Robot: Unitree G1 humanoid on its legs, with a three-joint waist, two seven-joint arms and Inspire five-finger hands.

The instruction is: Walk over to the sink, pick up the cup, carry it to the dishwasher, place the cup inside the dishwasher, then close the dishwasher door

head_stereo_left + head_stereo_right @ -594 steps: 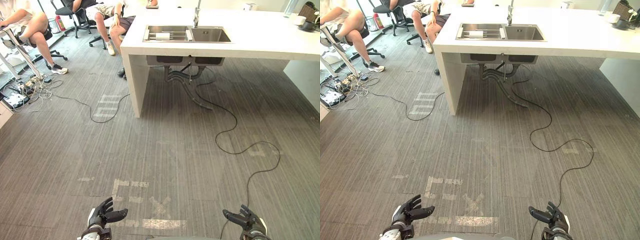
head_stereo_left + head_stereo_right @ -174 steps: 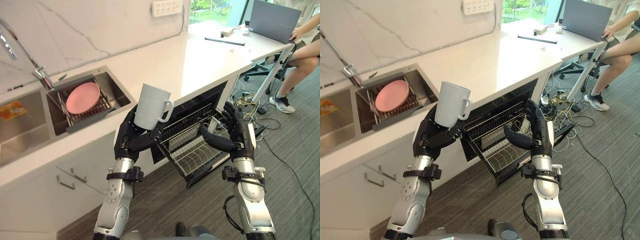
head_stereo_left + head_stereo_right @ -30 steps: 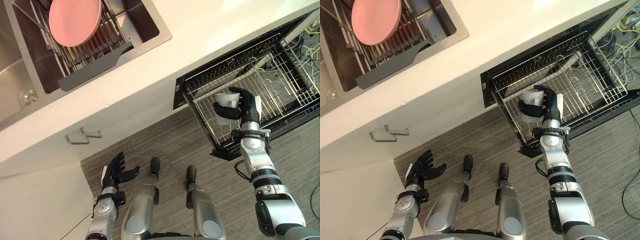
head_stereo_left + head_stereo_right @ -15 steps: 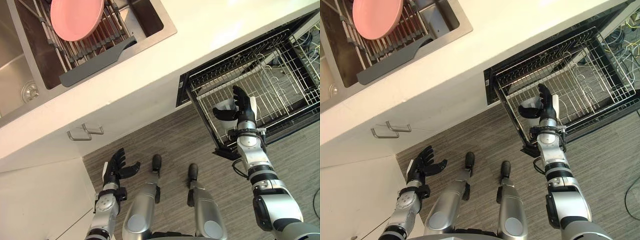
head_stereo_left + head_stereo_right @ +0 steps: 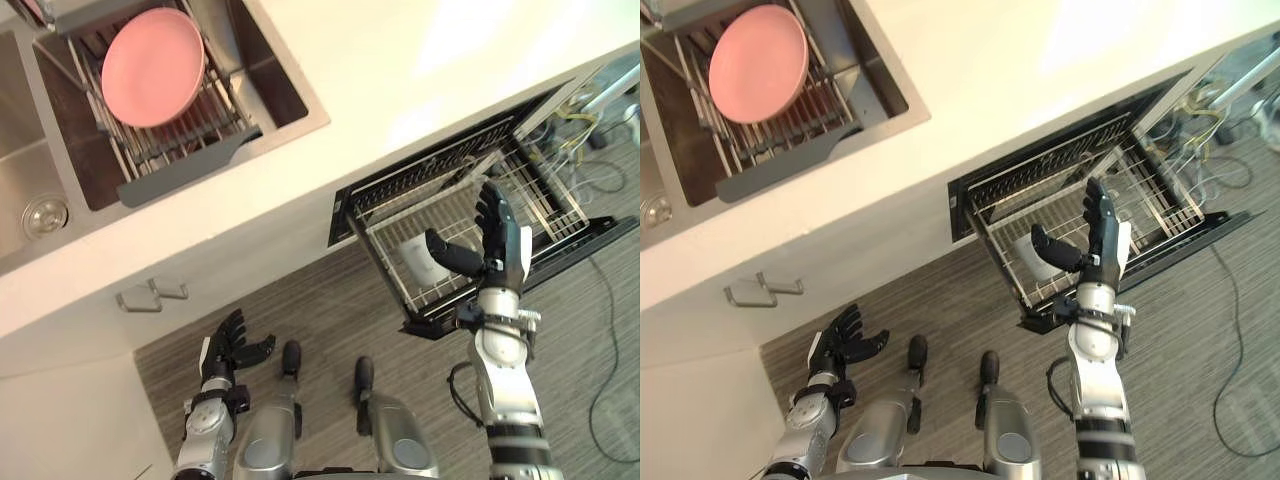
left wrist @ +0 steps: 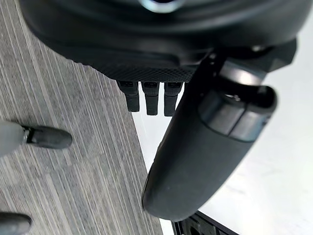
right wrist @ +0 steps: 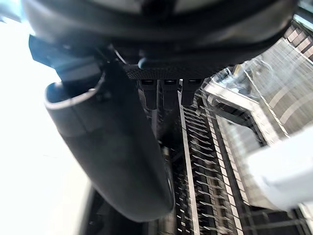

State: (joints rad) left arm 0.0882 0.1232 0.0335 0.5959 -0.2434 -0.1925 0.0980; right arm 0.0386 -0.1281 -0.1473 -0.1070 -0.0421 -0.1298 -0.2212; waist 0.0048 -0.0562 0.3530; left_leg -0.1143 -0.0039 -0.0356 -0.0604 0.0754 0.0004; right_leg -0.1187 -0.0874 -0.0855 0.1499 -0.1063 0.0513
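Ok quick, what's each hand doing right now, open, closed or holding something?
Left hand: open, holding nothing.
Right hand: open, holding nothing; the cup sits in the dishwasher rack beside it.

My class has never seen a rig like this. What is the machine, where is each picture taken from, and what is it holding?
It is a humanoid robot with two fingered hands. The two wide pictures come from cameras in its head, looking down; the two close ones from its wrists. A pink plate rests in the sink. The white cup sits in the pulled-out dishwasher rack. The right hand is open beside it; the left hand hangs open, low. Neither holds anything.
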